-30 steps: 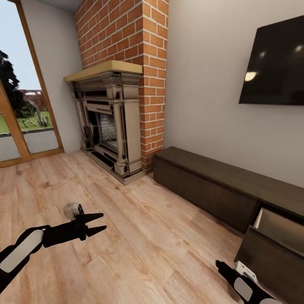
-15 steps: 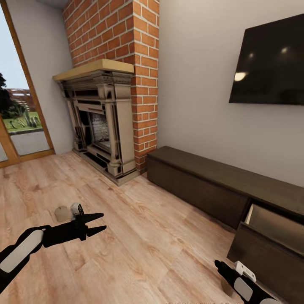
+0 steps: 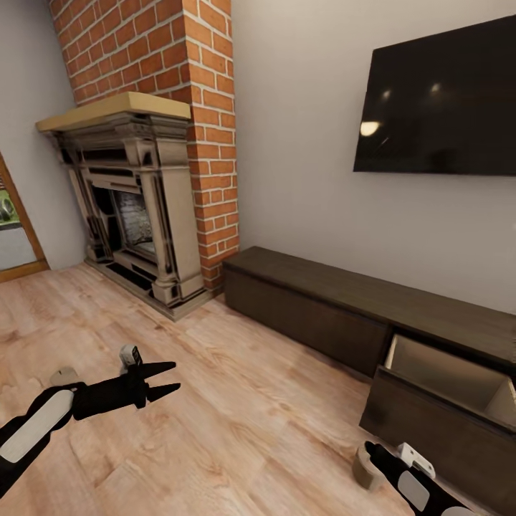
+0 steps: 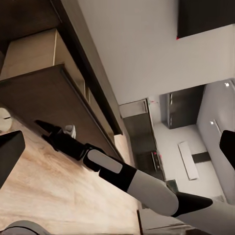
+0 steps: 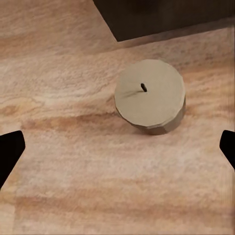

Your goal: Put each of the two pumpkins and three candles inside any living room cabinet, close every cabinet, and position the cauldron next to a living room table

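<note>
Right wrist view shows a candle [image 5: 150,96] upright on the floor, centre-right of frame, between wide-open empty fingers [image 5: 11,152]. Centre over the wick before descending. Head view: it sits lower right [image 3: 367,469] beside the open cabinet [image 3: 459,380]; left fingers [image 3: 169,379] spread, empty.

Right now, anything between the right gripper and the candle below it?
No. In the right wrist view, only bare wood floor separates the open right gripper from the candle, which stands upright beside the dark cabinet.
</note>
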